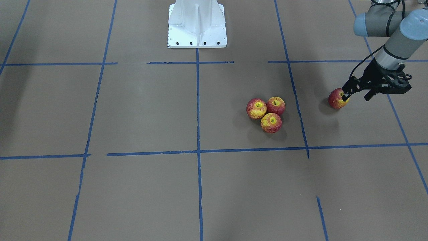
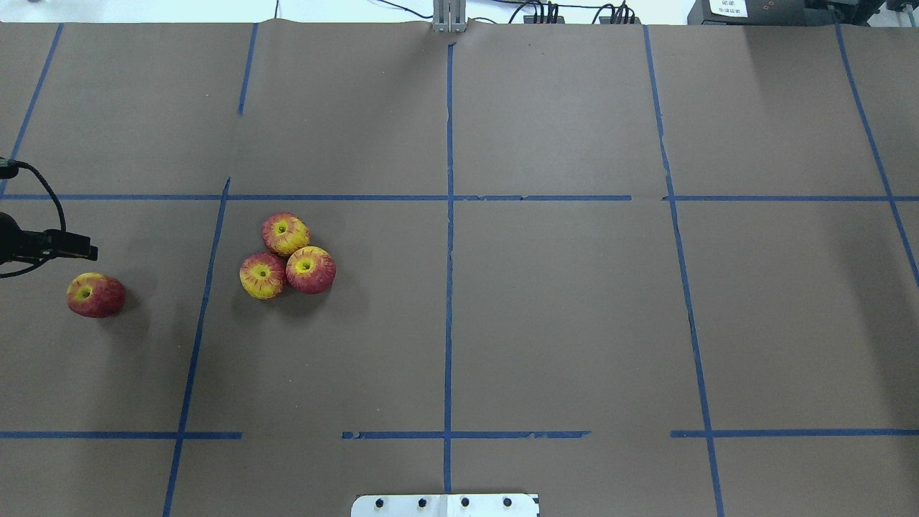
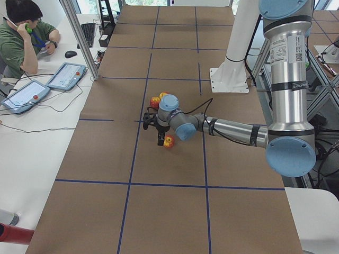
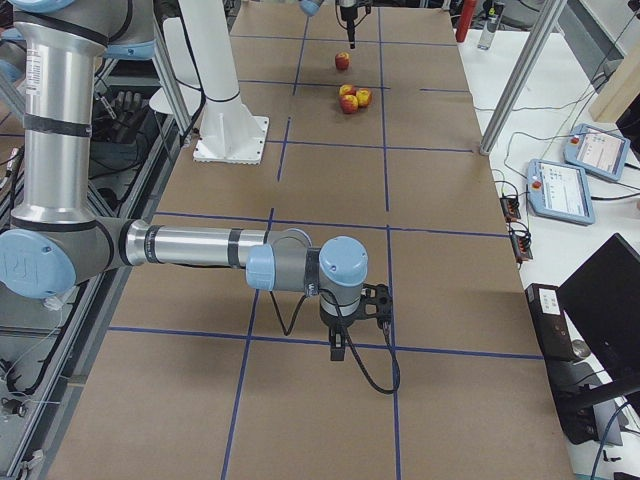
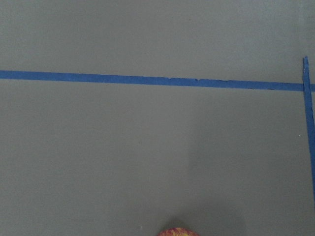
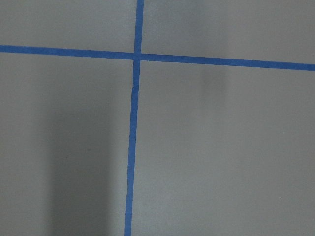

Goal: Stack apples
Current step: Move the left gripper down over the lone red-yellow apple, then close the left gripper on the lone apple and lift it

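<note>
**Fourth apple not yet gripped**

You are at the pick-up of the last piece. The three apples (image 1: 271, 123) sit touching one another in a triangle on the desk (image 1: 133, 117), stems up, ready as a base. The lone apple (image 1: 337, 98) lies well apart from them, on the robot's left side.

The left tool (image 1: 356, 97) hangs by it with its jaws spread and nothing between them. In the front view one finger (image 1: 349, 90) overlaps the apple's edge. The overhead view shows a gap between the two, and the left wrist view catches only the apple's top at its lower edge. So I judge the tool to be beside the fruit, not around it.

Next, centre the tool on the apple, lower it until the jaws straddle the widest part, then close. The apple is round and glossy, so a finger landing first on one side would likely roll it away. After that, carry it over and set it in the hollow where the three meet, releasing gently so the base does not spread.

The right tool (image 4: 338, 348) hangs far off. Only a side view shows it, and its jaws are spread.
</note>
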Robot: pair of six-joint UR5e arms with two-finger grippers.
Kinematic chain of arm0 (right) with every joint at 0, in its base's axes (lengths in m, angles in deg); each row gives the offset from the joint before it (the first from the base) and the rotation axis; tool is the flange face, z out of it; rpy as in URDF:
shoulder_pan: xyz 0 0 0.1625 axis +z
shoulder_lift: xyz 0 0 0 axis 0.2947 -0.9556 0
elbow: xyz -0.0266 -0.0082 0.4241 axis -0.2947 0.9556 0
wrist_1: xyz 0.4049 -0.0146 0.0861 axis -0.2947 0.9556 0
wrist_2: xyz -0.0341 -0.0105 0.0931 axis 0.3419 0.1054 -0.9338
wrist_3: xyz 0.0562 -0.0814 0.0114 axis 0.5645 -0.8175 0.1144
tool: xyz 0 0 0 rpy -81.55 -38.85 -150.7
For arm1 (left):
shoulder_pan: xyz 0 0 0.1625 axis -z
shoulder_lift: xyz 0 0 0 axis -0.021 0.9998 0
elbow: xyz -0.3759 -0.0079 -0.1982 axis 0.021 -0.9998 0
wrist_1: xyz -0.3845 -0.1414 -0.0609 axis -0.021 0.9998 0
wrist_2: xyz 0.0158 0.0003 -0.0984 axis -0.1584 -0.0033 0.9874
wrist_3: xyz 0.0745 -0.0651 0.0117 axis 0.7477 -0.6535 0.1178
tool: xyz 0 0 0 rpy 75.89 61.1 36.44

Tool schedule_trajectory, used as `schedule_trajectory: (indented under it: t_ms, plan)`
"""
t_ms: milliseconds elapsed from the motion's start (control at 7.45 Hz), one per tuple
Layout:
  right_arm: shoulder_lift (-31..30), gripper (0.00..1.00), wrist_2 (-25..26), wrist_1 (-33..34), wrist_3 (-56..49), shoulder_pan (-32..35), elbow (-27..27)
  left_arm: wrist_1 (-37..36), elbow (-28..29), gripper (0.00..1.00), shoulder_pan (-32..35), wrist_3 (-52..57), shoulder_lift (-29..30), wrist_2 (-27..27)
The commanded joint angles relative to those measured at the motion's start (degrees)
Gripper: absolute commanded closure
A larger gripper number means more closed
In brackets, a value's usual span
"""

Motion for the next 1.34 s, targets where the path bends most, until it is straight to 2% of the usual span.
schedule_trajectory:
  t_ms: [0,1073,1207]
  plan:
    - [0.0,0.0,0.0,0.0,0.0,0.0,0.0,1.48,1.48,0.0,-2.51,-1.53,0.19,-0.83]
    - [0.0,0.0,0.0,0.0,0.0,0.0,0.0,1.66,3.59,0.0,-8.22,-3.46,0.28,-1.62]
    - [0.0,0.0,0.0,0.0,0.0,0.0,0.0,1.66,3.59,0.05,-8.23,-3.46,0.28,-1.62]
